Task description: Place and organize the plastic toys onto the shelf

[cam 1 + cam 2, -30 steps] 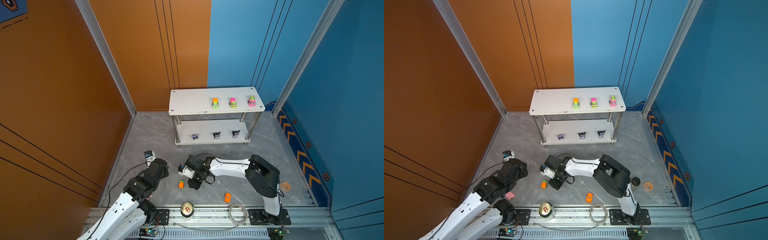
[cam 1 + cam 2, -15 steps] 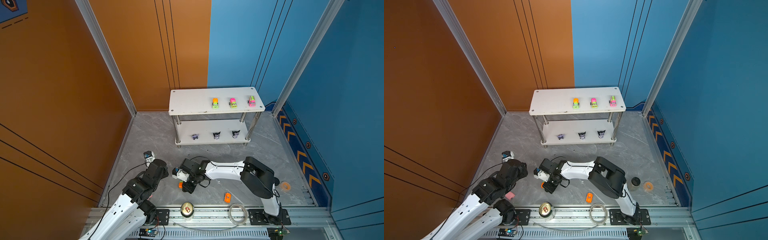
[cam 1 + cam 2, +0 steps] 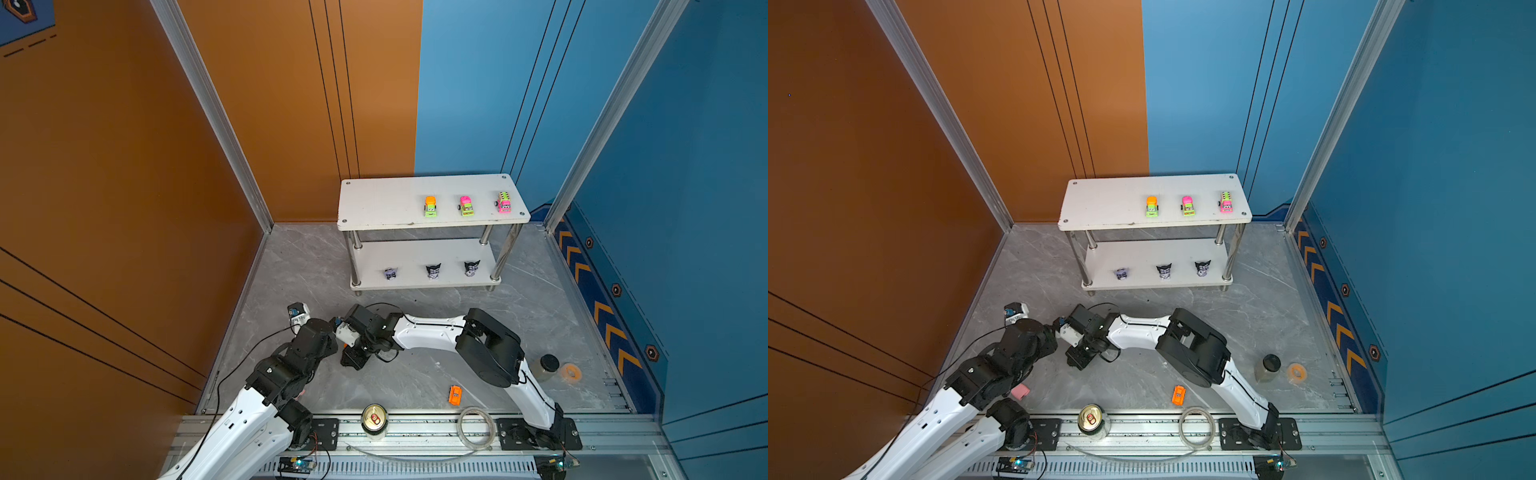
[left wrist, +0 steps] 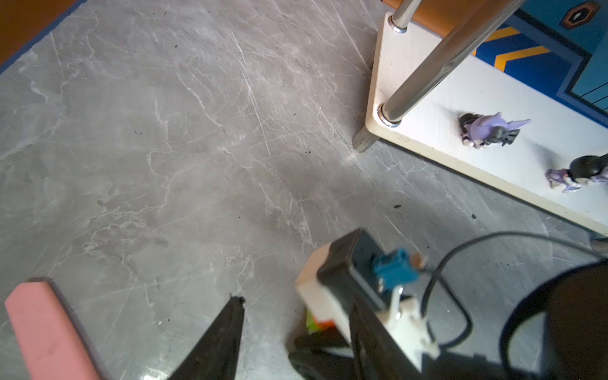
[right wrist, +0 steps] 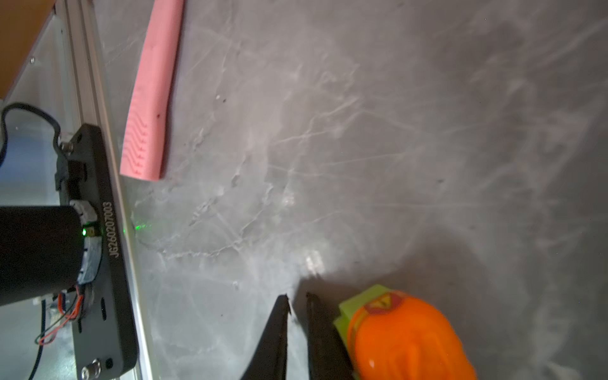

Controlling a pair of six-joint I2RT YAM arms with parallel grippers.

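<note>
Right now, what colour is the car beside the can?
The car is orange; clearest in a top view.

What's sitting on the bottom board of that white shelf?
Three small black-and-purple figures sit in a row on the bottom board, near its front. The top board doesn't cover its rear, which is empty.

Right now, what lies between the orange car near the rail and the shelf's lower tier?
The right arm's white link crosses that stretch between orange car and shelf; the rest is bare grey floor, seen in both top views.
</note>
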